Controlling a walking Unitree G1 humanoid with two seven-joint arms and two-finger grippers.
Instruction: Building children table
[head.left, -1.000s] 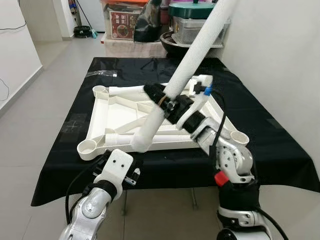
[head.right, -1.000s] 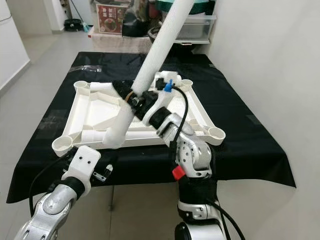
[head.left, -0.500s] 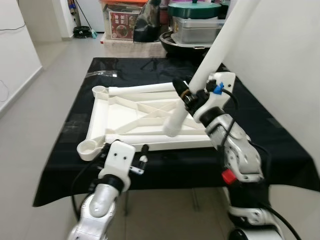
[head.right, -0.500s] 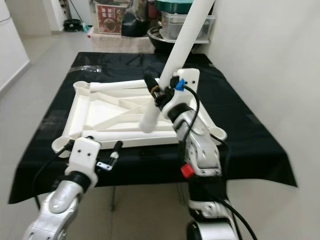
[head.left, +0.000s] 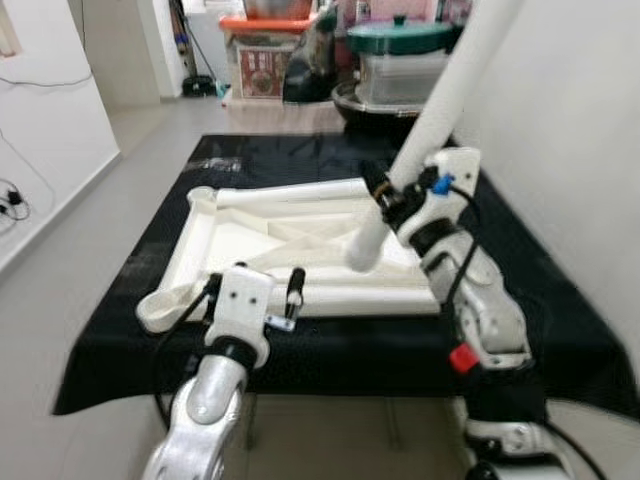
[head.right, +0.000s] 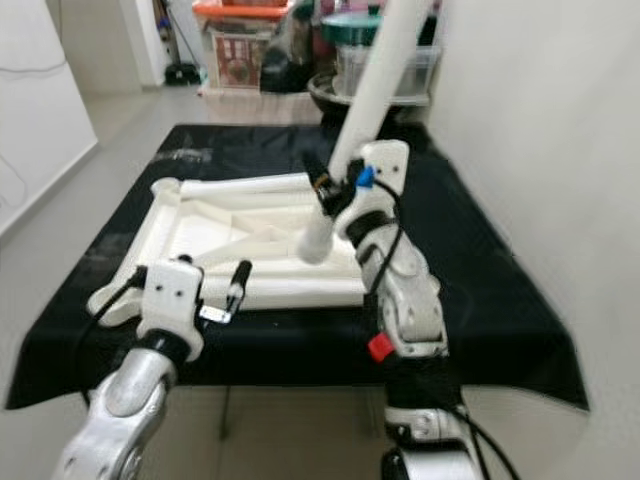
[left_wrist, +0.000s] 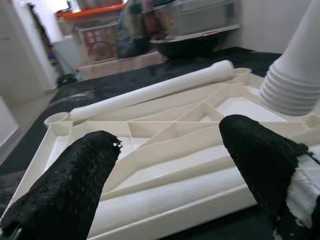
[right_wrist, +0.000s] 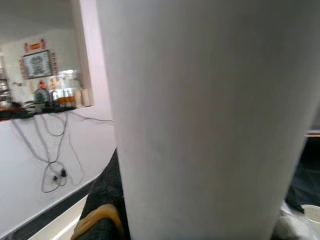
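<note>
White table top (head.left: 290, 235) lay underside up on the black-draped surface (head.left: 140, 330), filling most of its middle, sockets at the corners. One white leg (left_wrist: 150, 92) rested along the top's far edge. Right gripper (head.left: 385, 205) held over the top's right part, fingers clenched around a second white leg (head.left: 440, 100), tilted, ribbed lower end hanging just above the frame, upper end rising toward the far right corner. Left gripper (head.left: 255, 290) hovered at the surface's near edge, fingers (left_wrist: 75, 185) released, spread wide, grasping nothing.
</note>
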